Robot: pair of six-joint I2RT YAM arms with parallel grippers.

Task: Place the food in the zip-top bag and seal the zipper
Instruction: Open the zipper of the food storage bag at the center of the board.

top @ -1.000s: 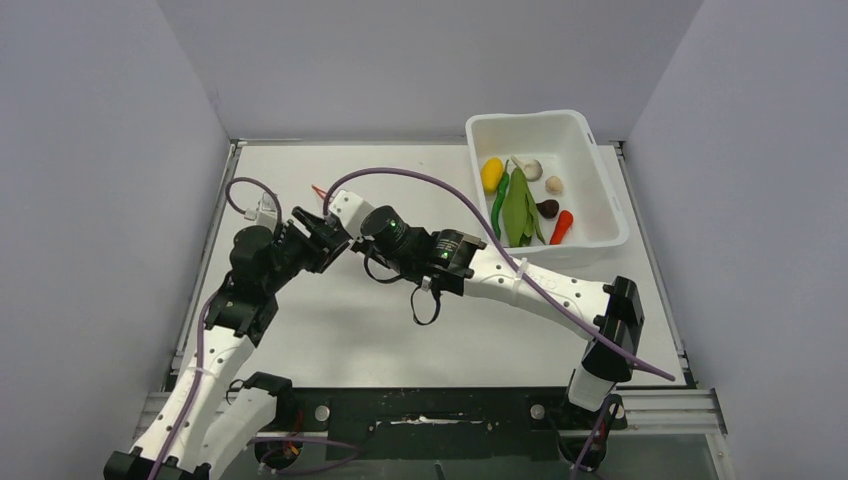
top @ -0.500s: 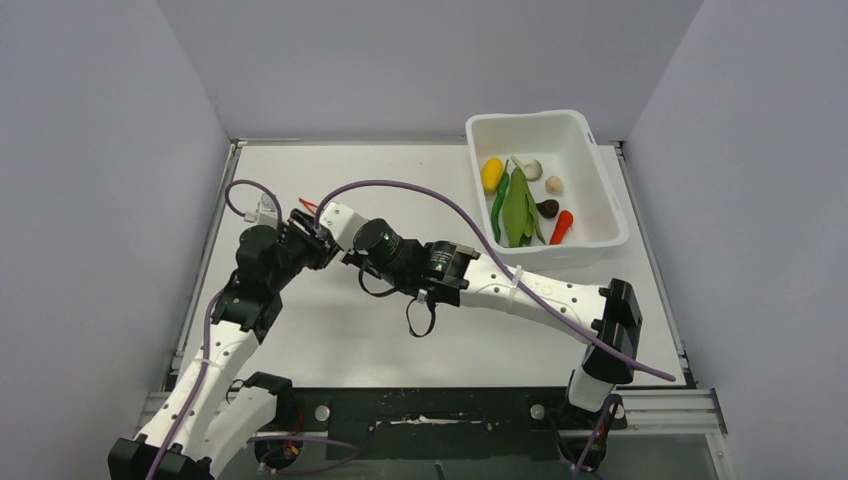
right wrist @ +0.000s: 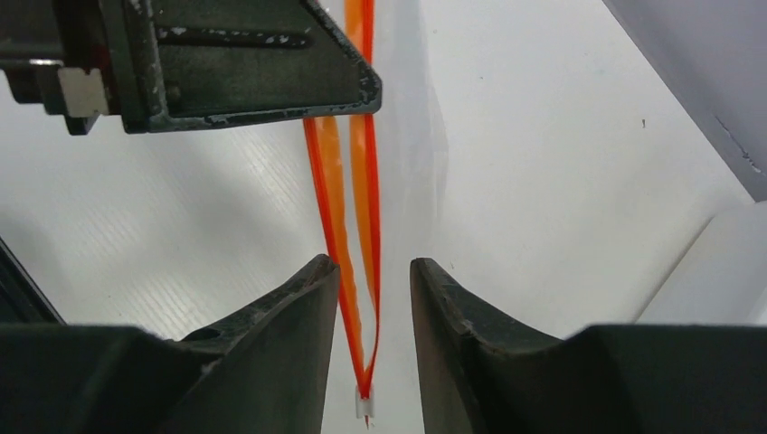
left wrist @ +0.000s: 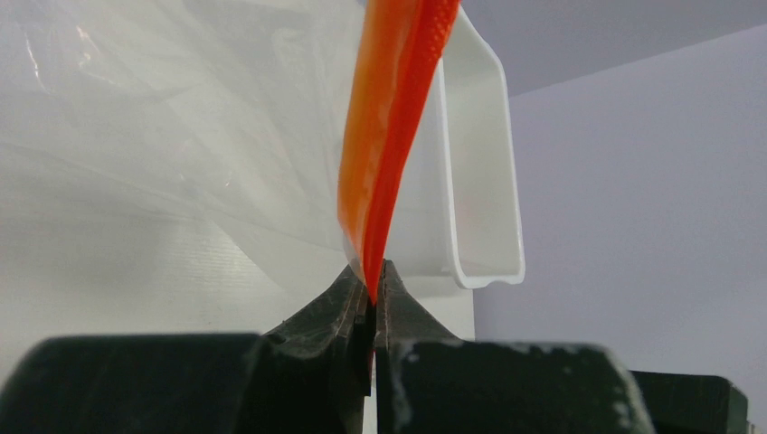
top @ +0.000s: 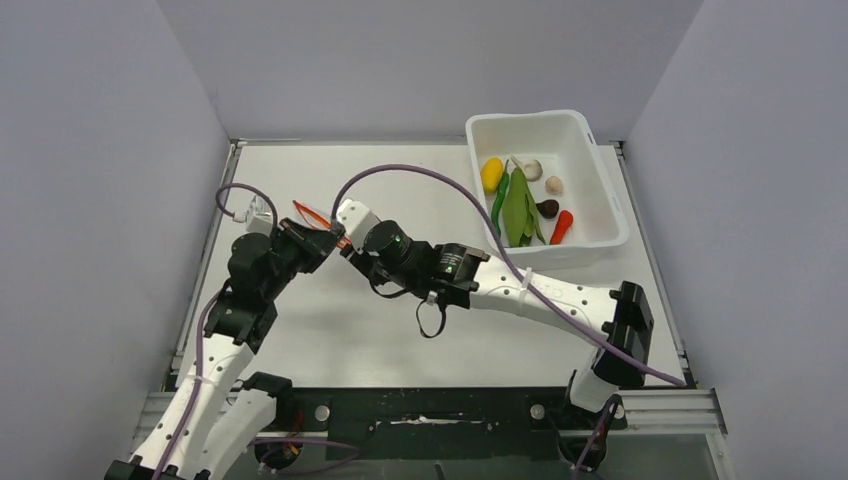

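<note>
- The left gripper (left wrist: pixel 371 278) is clamped on the red-orange zipper (left wrist: pixel 389 117) of the clear zip-top bag (left wrist: pixel 181 127), left of table centre.
- The right gripper (right wrist: pixel 373 267) has its jaws apart, with the zipper strip hanging between them.
- The toy food (top: pixel 518 208) lies in the white tub (top: pixel 525 116).

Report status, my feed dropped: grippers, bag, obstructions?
Left gripper shut on the zipper. Right gripper open, jaws astride it. Food in the white tub, not yet bagged. No obstruction seen.
</note>
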